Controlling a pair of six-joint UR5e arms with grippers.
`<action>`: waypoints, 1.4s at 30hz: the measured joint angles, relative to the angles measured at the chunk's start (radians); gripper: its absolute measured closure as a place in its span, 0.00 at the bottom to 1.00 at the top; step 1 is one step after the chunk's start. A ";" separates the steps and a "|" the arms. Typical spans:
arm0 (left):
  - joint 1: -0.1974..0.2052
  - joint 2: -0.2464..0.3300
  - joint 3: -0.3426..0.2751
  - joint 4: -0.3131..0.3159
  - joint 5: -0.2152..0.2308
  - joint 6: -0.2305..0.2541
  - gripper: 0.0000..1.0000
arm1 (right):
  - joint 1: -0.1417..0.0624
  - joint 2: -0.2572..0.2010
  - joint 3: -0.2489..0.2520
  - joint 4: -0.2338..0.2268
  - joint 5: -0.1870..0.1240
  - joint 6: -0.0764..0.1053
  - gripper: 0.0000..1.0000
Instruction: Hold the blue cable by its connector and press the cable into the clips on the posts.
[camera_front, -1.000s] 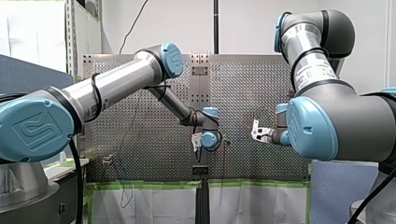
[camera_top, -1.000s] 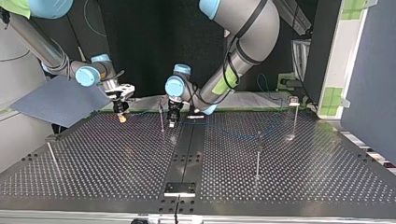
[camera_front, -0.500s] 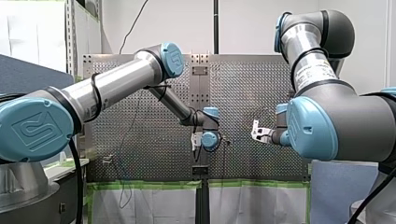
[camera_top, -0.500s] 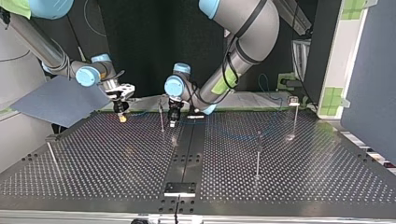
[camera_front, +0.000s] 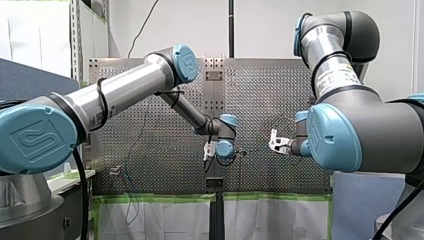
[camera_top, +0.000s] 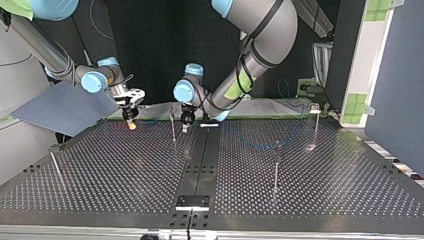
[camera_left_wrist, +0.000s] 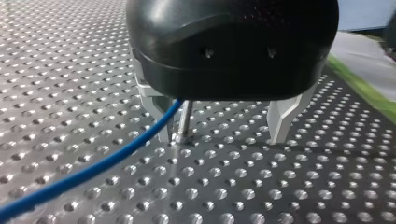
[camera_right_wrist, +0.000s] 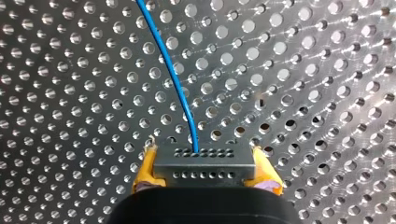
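Since 1 second ago, my left arm (camera_top: 260, 30) has drawn its wrist a little toward 12 o'clock in the top view, nearer the far edge of the worktop (camera_top: 310, 195). My right arm (camera_top: 60, 62) has kept its place.

The right jaws are clamped on the connector (camera_right_wrist: 204, 167), a dark block with 2 rows of small holes and a yellow pad (camera_right_wrist: 144, 170) pressed against each end. The blue cable (camera_right_wrist: 180, 84) leaves the middle of the block and runs ahead of the jaws over the perforated plate.

The left jaws stand wide apart and grip nothing, their 2 metal fingers (camera_left_wrist: 286, 119) reaching down close to the worktop. Between them, just beside 1 finger, rises a thin post (camera_left_wrist: 185, 119). The cable passes right beside its shaft and slopes away to the side. The black body hides the post's clip.

In the top view the post is at 9 o'clock of the left jaws, and the right jaws are farther out at 9 o'clock.

The label (camera_front: 336, 75) on my right arm is too small to read.
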 joint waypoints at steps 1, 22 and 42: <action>-0.003 0.000 0.000 -0.009 -0.009 0.009 0.00 | 0.000 0.000 0.000 0.004 0.000 0.000 1.00; -0.089 0.131 -0.156 -0.011 -0.048 -0.008 0.00 | 0.004 0.000 0.000 0.039 -0.002 -0.011 1.00; -0.135 0.143 -0.297 0.031 -0.053 -0.038 0.00 | 0.006 0.000 0.000 0.046 -0.006 -0.012 1.00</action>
